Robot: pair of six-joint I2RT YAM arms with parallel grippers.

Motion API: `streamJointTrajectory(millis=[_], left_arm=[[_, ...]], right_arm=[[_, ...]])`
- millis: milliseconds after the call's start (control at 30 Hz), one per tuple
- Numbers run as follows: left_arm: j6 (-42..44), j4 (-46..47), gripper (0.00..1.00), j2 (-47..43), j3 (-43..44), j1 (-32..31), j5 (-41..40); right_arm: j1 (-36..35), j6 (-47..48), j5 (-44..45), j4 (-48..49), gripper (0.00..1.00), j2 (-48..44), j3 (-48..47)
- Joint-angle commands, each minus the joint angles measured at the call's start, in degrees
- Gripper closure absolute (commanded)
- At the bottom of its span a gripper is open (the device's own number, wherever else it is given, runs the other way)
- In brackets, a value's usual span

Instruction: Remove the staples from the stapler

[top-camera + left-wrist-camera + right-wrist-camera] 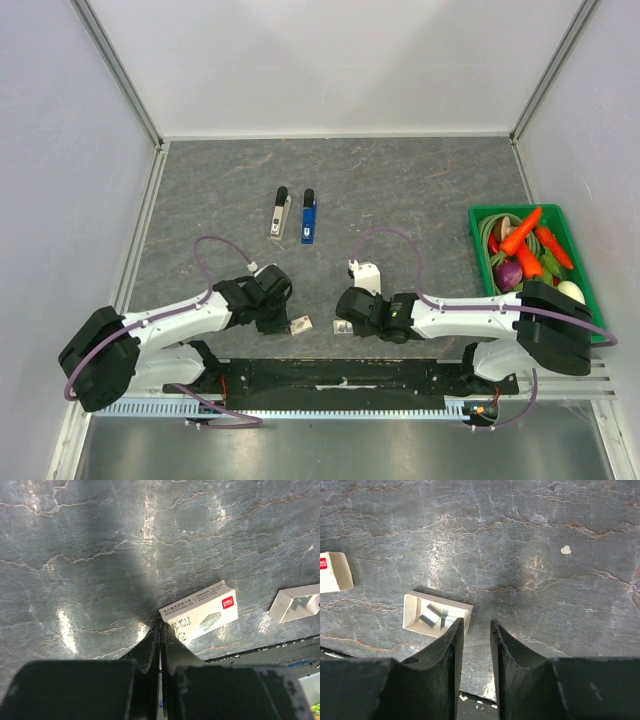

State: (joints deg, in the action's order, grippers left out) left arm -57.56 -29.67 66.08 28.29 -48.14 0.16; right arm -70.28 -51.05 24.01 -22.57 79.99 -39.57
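- Blue and silver-grey staplers lie side by side on the tabletop (420, 190), well apart from both arms.
- Left tool (160, 624): pressed together, empty.
- Right tool (476, 626): slightly spread, empty.

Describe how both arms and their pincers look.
The left arm and right arm have white links and bulky black joints, each trailing a looping purple cable. The left pincer and right pincer have black, curved, scuffed fingers.

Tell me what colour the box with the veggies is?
The bin is green; top external view shows it best.
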Motion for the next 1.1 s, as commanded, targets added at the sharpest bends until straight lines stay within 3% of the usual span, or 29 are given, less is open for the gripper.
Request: streamJointTrajectory(millis=[0, 267, 833, 1067], left_arm=[[2.8, 2.3, 0.98, 1.2, 0.8, -0.6, 1.3], [5.2, 4.9, 0.98, 1.9, 0.1, -0.6, 2.8], [14.3, 14.3, 0.98, 3.1, -1.8, -1.3, 11.8], [16.2, 16.1, 0.98, 5.9, -1.8, -1.7, 13.4]], right_arm=[[-0.2, -1.4, 1.8, 2.1, 0.65, 0.7, -1.5], [-0.1, -1.5, 1.0, 3.1, 0.71, 1.7, -1.4], [-0.1, -0.9, 0.7, 3.2, 0.99, 2.2, -2.4], [-0.1, -0.1, 1.7, 3.3, 1.0, 2.2, -2.9]])
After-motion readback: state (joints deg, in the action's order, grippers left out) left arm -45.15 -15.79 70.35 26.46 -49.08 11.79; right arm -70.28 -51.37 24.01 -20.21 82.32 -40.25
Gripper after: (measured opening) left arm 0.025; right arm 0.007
